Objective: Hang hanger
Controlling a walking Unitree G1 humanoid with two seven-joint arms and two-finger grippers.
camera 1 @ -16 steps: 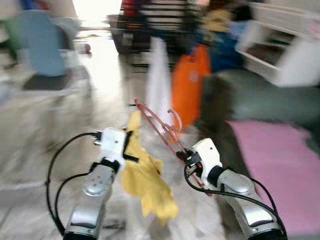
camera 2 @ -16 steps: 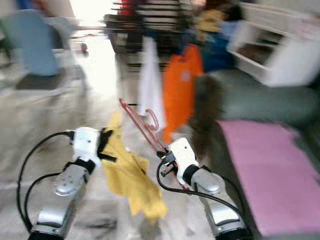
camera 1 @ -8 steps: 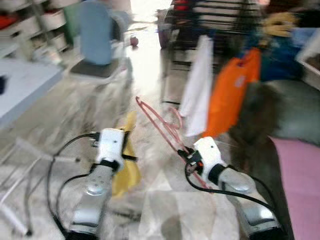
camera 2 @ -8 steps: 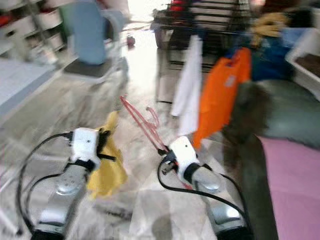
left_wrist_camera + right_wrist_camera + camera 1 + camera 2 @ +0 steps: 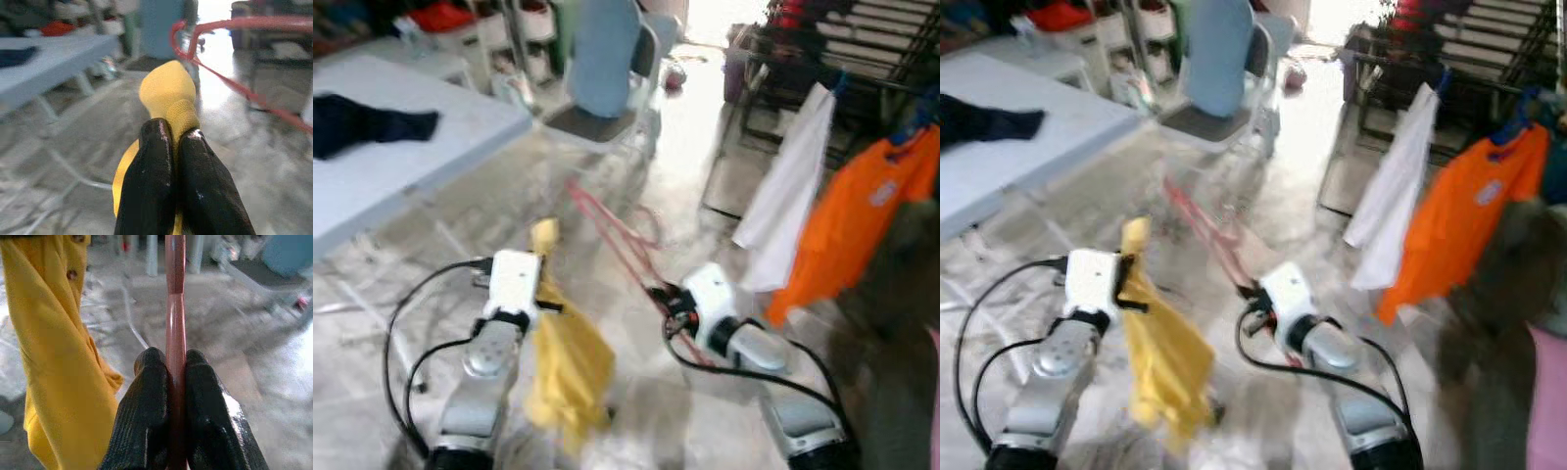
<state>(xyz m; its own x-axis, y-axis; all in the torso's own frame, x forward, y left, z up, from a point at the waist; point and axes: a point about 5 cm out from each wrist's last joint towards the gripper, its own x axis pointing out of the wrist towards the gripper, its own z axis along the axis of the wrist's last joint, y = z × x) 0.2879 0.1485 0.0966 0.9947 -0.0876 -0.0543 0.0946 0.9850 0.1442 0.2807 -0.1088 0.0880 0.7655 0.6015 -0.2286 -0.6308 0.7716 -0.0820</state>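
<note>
I have the red hanger [image 5: 625, 247] clamped in my right gripper [image 5: 176, 363]; its two black fingers [image 5: 149, 396] press on either side of the thin bar, and the bar runs straight out between them, away from the wrist. From the head camera the hanger's long axis slants up and toward my left from that grip, its hook end out ahead over the floor. My left gripper [image 5: 172, 131] is closed on a fold of the yellow shirt [image 5: 563, 367], which hangs slack below it, just beside the hanger but not on it.

The relation I care about is where the drying rack [image 5: 862, 59] lies: ahead and well to my right, with a white garment [image 5: 790, 196] and an orange T-shirt [image 5: 862, 220] already hanging from it. The hanger points away from that rack, so I judge I must turn right and swing the hook round before it can reach a rail. The right arm is the nearer one. A table [image 5: 401, 166] with dark clothing [image 5: 362, 122] stands at my left.
</note>
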